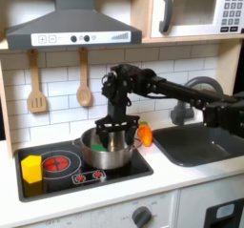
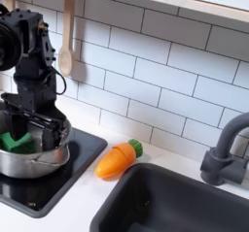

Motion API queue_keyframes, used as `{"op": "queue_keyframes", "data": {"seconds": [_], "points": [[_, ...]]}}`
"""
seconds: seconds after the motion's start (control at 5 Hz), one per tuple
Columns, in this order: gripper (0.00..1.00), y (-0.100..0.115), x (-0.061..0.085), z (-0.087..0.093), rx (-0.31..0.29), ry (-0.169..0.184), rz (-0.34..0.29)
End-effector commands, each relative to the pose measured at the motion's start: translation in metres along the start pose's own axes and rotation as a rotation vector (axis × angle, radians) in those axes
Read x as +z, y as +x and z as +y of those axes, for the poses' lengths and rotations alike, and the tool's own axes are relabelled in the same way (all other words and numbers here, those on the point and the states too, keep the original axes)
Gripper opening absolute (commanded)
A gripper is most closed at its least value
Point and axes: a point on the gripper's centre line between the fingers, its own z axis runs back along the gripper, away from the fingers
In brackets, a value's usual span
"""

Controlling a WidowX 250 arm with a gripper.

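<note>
First exterior view gives me my arm bent down over the toy stove, with the gripper [image 1: 112,134] lowered into the mouth of a silver pot [image 1: 107,152] that sits on the black cooktop [image 1: 57,175]. From the second exterior view I see the same gripper [image 2: 37,129] with its black fingers [image 2: 51,131] reaching down inside the pot [image 2: 29,158], close to the rim on the second exterior view's right. A green object [image 2: 14,141] lies in the pot, at the second exterior view's left of the fingers; in the first exterior view a bit of that green [image 1: 99,147] shows below the gripper. The fingers are spread, but I cannot tell from either view whether they touch the green object.

An orange toy carrot [image 1: 145,134] lies just beside the pot on the first exterior view's right; in the second exterior view the carrot [image 2: 116,159] rests on the white desk [image 2: 58,212] between the cooktop edge and the sink [image 2: 175,202], its green end pointing toward the wall. A yellow block [image 1: 31,167] stands at the near left corner of the cooktop in the first exterior view, well apart from the pot. Two wooden utensils, a spatula [image 1: 36,84] and a spoon [image 1: 84,79], hang on the tiled wall behind the stove.
</note>
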Motion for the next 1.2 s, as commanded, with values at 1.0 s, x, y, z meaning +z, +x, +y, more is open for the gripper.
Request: {"op": "queue_keyframes", "data": {"seconds": [1.0], "points": [[1.00, -0.005, 0.017, -0.017, -0.030, -0.015, -0.018]]}}
